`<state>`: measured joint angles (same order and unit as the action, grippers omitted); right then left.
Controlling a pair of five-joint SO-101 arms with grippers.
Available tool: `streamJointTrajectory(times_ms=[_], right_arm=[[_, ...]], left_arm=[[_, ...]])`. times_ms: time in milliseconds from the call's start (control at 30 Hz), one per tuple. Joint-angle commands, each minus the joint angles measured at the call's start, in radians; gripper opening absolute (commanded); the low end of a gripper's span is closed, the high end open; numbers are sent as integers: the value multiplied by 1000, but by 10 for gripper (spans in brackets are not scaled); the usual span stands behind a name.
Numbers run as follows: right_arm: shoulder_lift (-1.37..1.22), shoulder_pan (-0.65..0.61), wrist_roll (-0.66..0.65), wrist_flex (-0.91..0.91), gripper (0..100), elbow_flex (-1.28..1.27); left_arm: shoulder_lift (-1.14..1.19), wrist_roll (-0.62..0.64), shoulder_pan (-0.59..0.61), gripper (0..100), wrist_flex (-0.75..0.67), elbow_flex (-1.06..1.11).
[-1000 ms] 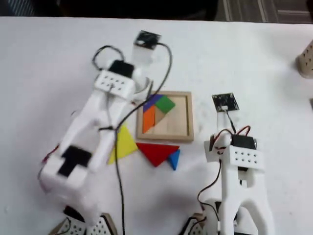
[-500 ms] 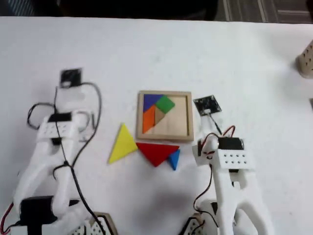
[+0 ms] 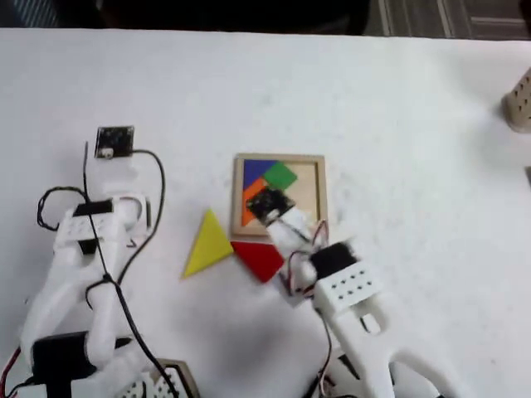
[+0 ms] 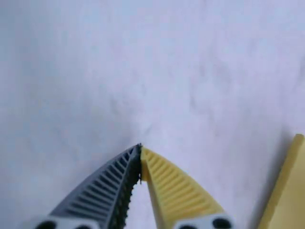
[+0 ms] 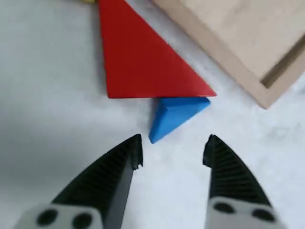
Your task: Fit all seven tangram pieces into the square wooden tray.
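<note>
Blue triangle (image 5: 177, 114) lies just ahead of your right gripper (image 5: 172, 148), jaws wide, touching the red triangle (image 5: 140, 62) on the wooden tray's (image 5: 214, 50) near side. Your left gripper (image 4: 140, 160), closed and empty, sits well left.

My left gripper (image 4: 140, 148), over the square wooden tray (image 3: 282, 157) a second ago, has swung out to the white table's (image 3: 415, 99) left side, while my right gripper (image 5: 174, 141) has crossed from beside the tray to above the small blue triangular piece (image 5: 176, 112).
</note>
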<state>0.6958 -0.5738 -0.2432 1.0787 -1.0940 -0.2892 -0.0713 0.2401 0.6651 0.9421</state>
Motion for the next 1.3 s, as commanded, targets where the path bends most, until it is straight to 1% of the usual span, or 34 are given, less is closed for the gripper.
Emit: streamJointTrajectory(times_ms=[0,100,267,367,500,700,833,900,1000,1133,1267], right_arm=[[24,-65,74,-97,222,-38],[24,-62,87,-160,222,-77],[22,19,84,-171,222,-81],[15,39,83,-200,221,-91],[-82,41,83,-211,220,-52],[-305,33,81,-157,220,84],[-335,41,81,-150,217,110],[-329,42,81,-153,185,107],[-328,65,81,-154,105,107],[-326,136,81,-156,29,107],[-325,240,80,-151,17,112]], left_arm=[[-47,-11,4,24,-32,-2],[-47,-11,8,24,-31,-2],[-47,-11,10,24,-29,-2],[-47,-11,10,24,-29,-2],[-47,-11,10,24,-28,0],[-47,-9,35,24,-28,0],[-47,-9,38,24,-28,0],[-47,-9,38,24,-28,0],[-47,-9,38,24,-28,0],[-47,-9,38,24,-28,0],[-47,-9,38,24,-28,0]])
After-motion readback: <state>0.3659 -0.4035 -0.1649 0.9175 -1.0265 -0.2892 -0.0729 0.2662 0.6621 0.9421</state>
